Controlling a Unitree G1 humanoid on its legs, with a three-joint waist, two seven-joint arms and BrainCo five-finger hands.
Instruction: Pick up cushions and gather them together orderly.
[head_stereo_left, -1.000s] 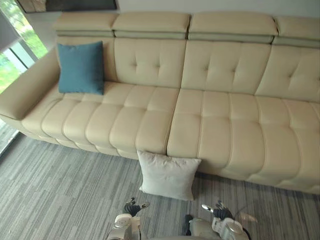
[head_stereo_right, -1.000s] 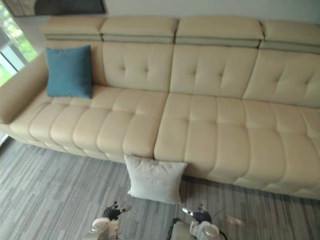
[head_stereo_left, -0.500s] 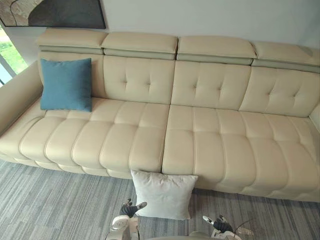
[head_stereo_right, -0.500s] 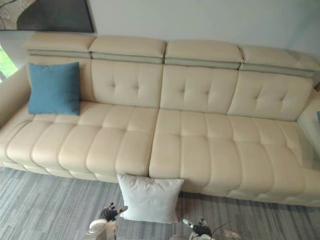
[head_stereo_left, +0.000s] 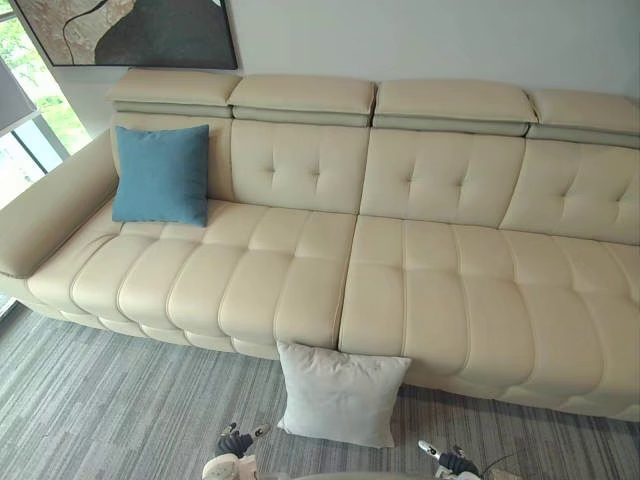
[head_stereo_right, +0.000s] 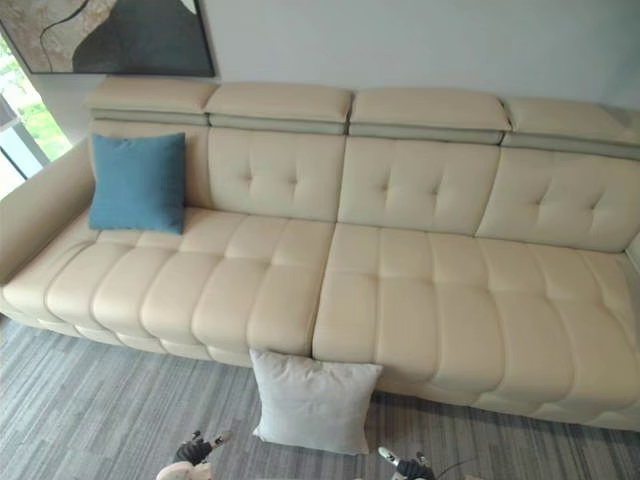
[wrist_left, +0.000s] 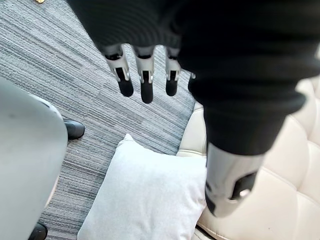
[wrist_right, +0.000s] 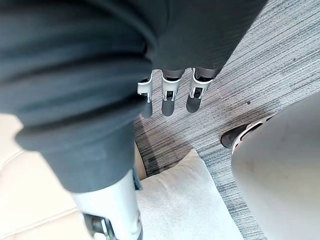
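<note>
A white cushion (head_stereo_left: 340, 392) stands on the floor, leaning against the front of the cream sofa (head_stereo_left: 400, 290) near its middle. A blue cushion (head_stereo_left: 161, 174) leans upright against the sofa's backrest at its left end. My left hand (head_stereo_left: 236, 441) hangs low at the bottom edge, left of the white cushion and apart from it, fingers (wrist_left: 145, 82) relaxed and empty. My right hand (head_stereo_left: 447, 461) hangs at the bottom edge to the cushion's right, fingers (wrist_right: 169, 95) also loose and empty. The white cushion (wrist_left: 145, 200) lies below both hands.
Grey striped carpet (head_stereo_left: 110, 400) covers the floor before the sofa. A dark framed picture (head_stereo_left: 130, 30) hangs on the wall behind the left end. A window (head_stereo_left: 25, 110) is at the far left, past the sofa's left armrest (head_stereo_left: 50, 210).
The camera has shifted, so the sofa and cushions sit lower and further right in view. Both hands show a little lower at the bottom edge. The cushions have not moved.
</note>
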